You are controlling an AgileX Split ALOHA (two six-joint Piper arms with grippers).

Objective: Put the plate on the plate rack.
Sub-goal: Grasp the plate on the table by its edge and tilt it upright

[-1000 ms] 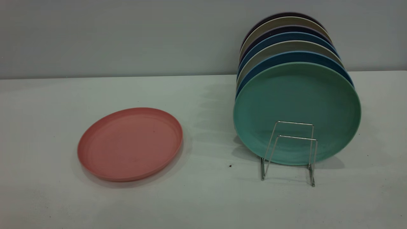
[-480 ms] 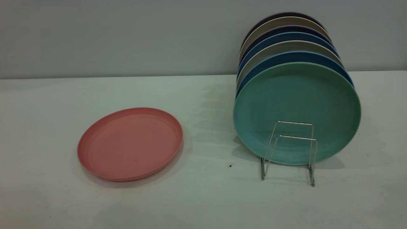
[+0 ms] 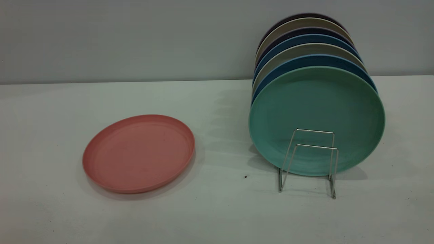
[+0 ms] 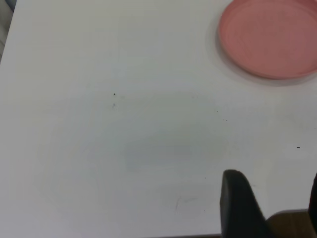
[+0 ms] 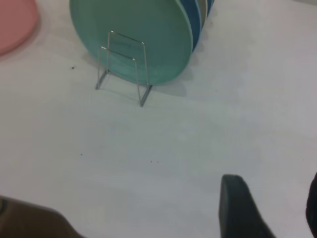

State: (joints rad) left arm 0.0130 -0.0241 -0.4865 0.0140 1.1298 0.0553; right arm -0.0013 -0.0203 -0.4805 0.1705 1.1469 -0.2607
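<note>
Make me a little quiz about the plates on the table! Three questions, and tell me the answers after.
1. True or false: the pink plate lies flat on the table.
2. Which plate stands at the front of the plate rack? A) beige B) teal-green plate C) dark blue
3. Fill in: in the front of the rack, the two wire loops before the teal-green plate hold ____ plates.

Key:
1. True. It lies apart from the rack, with no gripper on it.
2. B.
3. No. Each gripper shows only at the edge of its own wrist view, left gripper and right gripper, both open.
</note>
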